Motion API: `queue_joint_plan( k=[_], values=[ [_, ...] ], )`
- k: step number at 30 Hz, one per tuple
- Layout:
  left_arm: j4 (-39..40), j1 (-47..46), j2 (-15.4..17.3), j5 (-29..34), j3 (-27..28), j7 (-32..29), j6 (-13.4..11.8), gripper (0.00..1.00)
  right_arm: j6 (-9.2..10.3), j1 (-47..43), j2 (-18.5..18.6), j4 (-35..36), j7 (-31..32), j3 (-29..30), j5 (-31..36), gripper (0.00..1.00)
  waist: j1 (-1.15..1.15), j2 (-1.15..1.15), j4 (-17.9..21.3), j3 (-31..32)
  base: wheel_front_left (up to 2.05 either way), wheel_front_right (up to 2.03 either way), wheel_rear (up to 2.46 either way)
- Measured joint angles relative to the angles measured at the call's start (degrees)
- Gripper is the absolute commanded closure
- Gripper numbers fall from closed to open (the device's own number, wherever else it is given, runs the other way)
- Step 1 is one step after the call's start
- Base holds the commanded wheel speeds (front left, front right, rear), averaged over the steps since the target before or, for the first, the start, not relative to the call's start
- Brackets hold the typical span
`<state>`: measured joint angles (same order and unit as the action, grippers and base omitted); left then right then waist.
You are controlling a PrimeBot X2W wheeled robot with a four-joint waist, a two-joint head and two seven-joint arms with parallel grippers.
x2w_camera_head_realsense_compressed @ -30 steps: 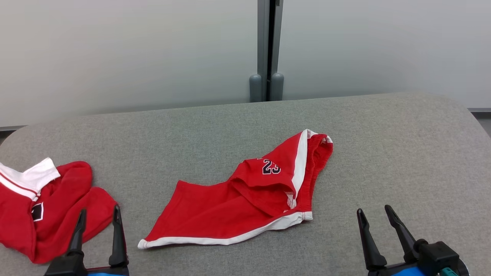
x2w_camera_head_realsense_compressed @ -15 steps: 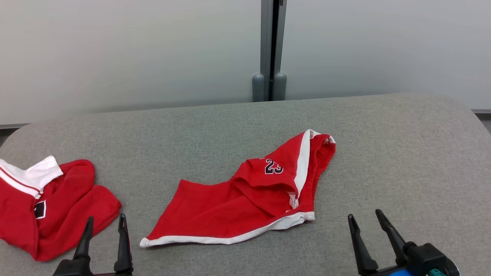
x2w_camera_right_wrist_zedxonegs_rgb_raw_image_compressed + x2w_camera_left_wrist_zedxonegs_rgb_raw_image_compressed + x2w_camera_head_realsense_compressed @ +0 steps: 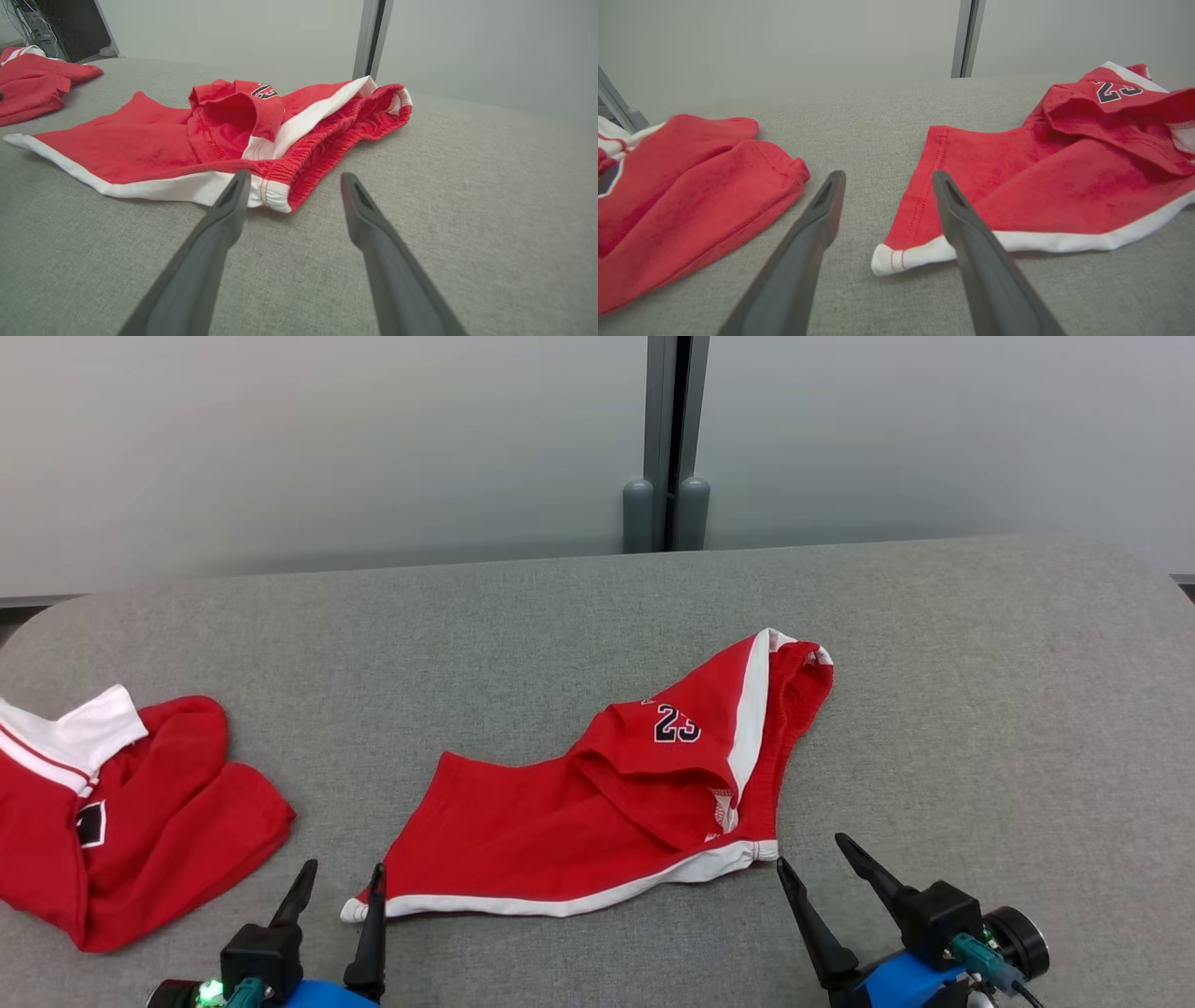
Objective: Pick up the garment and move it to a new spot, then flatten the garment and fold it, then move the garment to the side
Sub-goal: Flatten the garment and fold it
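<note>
text: "23" | on: red shorts (image 3: 597, 821) | navy, white-edged digits

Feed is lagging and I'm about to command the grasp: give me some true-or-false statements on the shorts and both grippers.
1. The red shorts with white trim lie flat and fully spread on the grey fabric tabletop. False: one part is folded over and rumpled.
2. The left gripper has open jaws by the shorts' white hem corner. True.
3. The right gripper is shut on the waistband. False: its jaws stand open, gripping nothing.
4. A second red garment with a white collar lies to the robot's left, apart from the shorts. True.
</note>
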<state>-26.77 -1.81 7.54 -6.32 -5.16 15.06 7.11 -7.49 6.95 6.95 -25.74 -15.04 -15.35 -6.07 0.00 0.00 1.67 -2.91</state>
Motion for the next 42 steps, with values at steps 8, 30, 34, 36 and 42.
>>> queue_joint_plan(
  k=[8, 30, 34, 36, 42],
  values=[
    [-7.95, -4.42, 1.19, -2.35, -4.85, 0.0, 0.29, 0.0, 0.0, 5.25, 1.59, -6.6, 0.0, -4.88, -2.02, 0.0, 0.0, 0.0, -0.63, -2.56, 0.0, 0.0, 0.0],
    [-14.67, -9.49, 3.45, -9.88, -17.77, 0.01, 0.32, 0.0, 0.0, 12.16, 2.89, -12.74, 0.0, -13.41, -7.54, 0.0, 0.0, 0.0, -1.5, -4.19, 0.0, 0.0, 0.0],
    [-14.41, -9.82, 3.6, -10.81, -18.48, 0.0, 0.32, 0.0, 0.0, 12.84, 3.08, -13.16, -0.01, -14.59, -8.32, 0.0, 0.0, 0.0, -1.73, -4.44, 0.0, 0.0, 0.0],
    [-14.22, -10.11, 3.64, -11.47, -18.62, 0.01, 0.32, 0.0, 0.0, 13.25, 3.15, -13.4, -0.01, -15.27, -8.98, 0.0, 0.0, 0.0, -1.85, -4.55, 0.0, 0.0, 0.0],
    [-15.3, -10.87, 3.52, -13.48, -19.8, 0.01, 0.32, 1.0, 0.0, 14.22, 3.19, -14.5, 0.0, -17.42, -11.07, 1.0, 0.0, 0.0, -1.93, -4.48, 0.0, 0.0, 0.0]
  ],
)
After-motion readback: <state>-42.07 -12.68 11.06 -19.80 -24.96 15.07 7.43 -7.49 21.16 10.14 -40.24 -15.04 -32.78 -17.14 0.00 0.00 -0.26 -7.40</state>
